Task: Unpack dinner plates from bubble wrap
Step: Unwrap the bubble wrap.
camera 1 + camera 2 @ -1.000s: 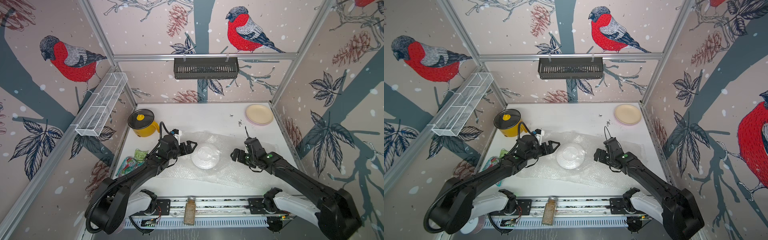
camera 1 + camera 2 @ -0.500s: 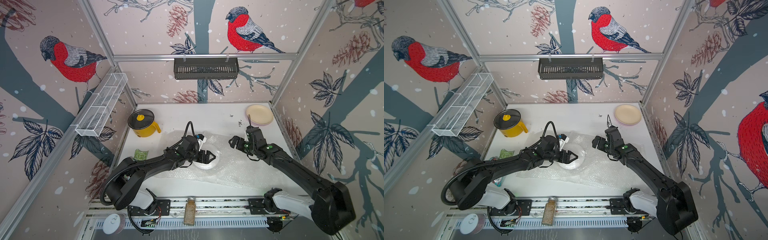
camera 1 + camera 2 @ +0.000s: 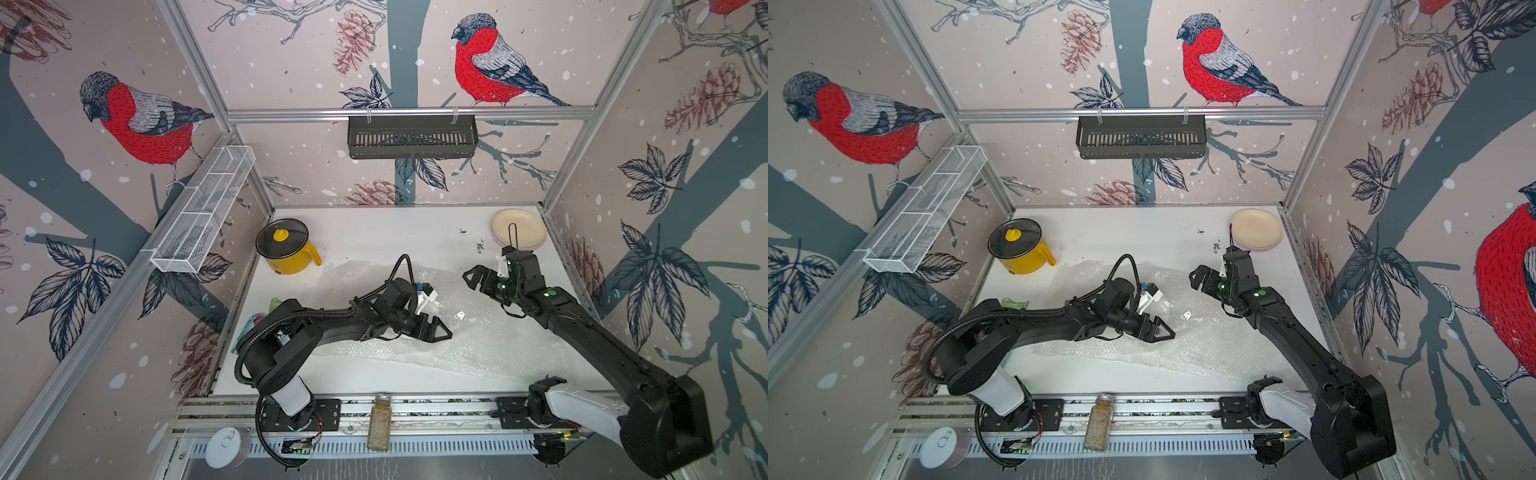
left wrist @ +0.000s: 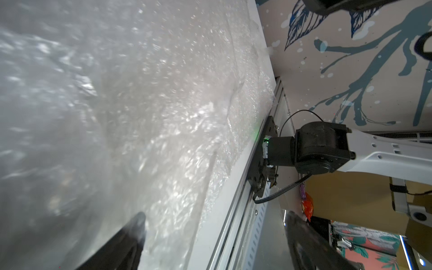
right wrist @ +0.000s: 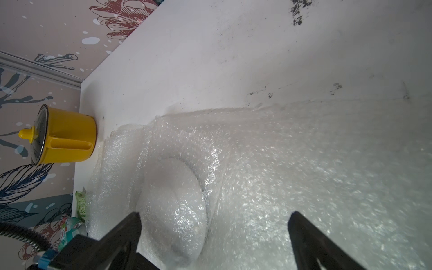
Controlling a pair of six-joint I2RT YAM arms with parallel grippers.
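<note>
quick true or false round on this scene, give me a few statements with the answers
The left gripper and the right gripper are both open, holding nothing. True.
The cream plate lies under the bubble wrap. False: it sits bare in the far right corner of the table.
The yellow pot has no lid. False: its black lid is on.
A round plate shape shows beneath the wrap in the right wrist view. True.

Bullfinch-print walls [image 3: 291,50] enclose a white tabletop [image 3: 386,237]; a black basket [image 3: 411,137] hangs behind.
</note>
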